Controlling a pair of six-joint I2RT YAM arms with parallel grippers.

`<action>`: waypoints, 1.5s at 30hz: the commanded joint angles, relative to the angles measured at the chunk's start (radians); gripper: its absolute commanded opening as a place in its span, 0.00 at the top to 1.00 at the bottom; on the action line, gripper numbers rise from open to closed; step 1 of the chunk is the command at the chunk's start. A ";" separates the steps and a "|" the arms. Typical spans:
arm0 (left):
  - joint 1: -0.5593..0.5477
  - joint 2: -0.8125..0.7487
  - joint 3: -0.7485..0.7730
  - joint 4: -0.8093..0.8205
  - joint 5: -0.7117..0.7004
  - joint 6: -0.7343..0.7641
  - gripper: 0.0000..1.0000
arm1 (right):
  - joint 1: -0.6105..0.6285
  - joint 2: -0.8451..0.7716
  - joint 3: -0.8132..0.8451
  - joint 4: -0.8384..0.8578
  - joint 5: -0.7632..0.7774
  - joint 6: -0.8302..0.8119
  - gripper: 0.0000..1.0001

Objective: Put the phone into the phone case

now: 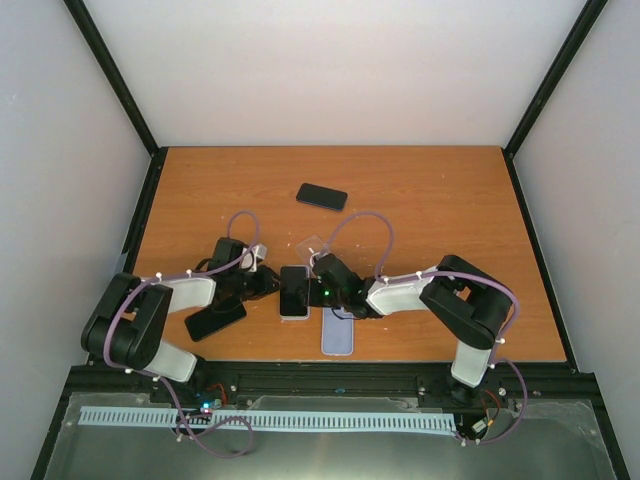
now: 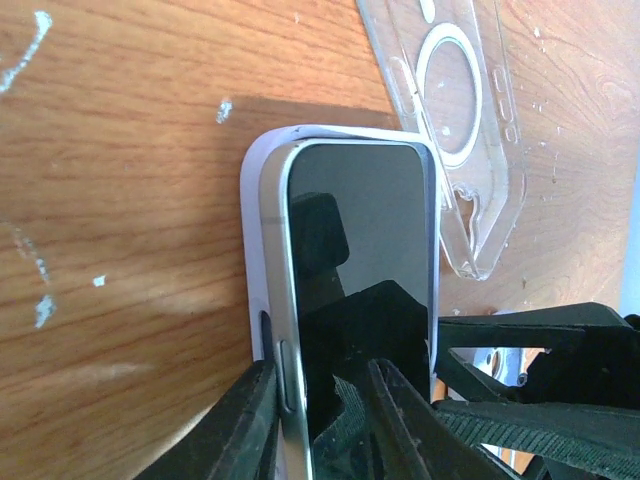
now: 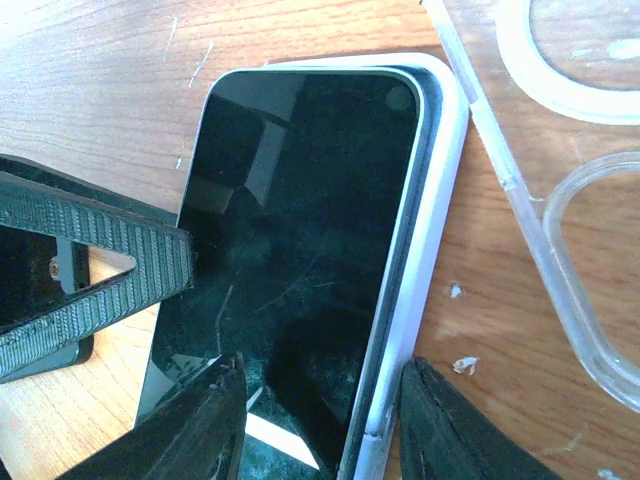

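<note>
Currently the phone [image 1: 294, 290] lies screen-up inside the pale phone case [image 2: 262, 200] at mid-bench [image 1: 430, 200], with a dark gap along one long side. The left end effector [image 2: 320, 400], at 9 o'clock, is narrow and is opening astride the case wall and phone edge. The right end effector [image 3: 320, 378], at 3 o'clock, is half-spread, one finger over the screen and the other at the case wall; I cannot tell whether it clamps. A clear case [image 2: 480, 190] lies at 1 o'clock.

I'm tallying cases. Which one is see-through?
The clear case with the ring on its back, lying beside the phone; the pale case around that phone is opaque.
</note>
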 commanded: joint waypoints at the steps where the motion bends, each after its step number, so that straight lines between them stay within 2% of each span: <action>1: -0.028 -0.032 0.034 -0.012 -0.022 0.019 0.70 | -0.012 0.013 -0.028 0.091 -0.023 -0.015 0.57; 3: -0.028 -0.066 0.032 -0.037 -0.060 0.019 0.62 | -0.018 0.002 -0.044 0.093 -0.020 -0.013 0.57; 7: -0.028 -0.107 0.026 -0.050 -0.096 0.023 0.61 | -0.022 -0.013 -0.061 0.096 -0.017 -0.010 0.57; 20: -0.028 -0.028 0.019 -0.004 -0.036 0.010 0.82 | -0.030 0.009 -0.059 0.130 -0.052 0.016 0.56; 26: -0.037 -0.013 0.007 0.027 -0.011 -0.010 0.85 | -0.043 0.020 -0.059 0.200 -0.105 0.041 0.56; 32: -0.037 -0.019 0.001 0.018 -0.010 -0.017 0.83 | -0.049 0.003 -0.066 0.270 -0.147 0.055 0.56; 45: -0.037 -0.104 -0.043 -0.031 -0.067 -0.046 0.69 | -0.054 -0.040 -0.068 0.377 -0.242 0.154 0.53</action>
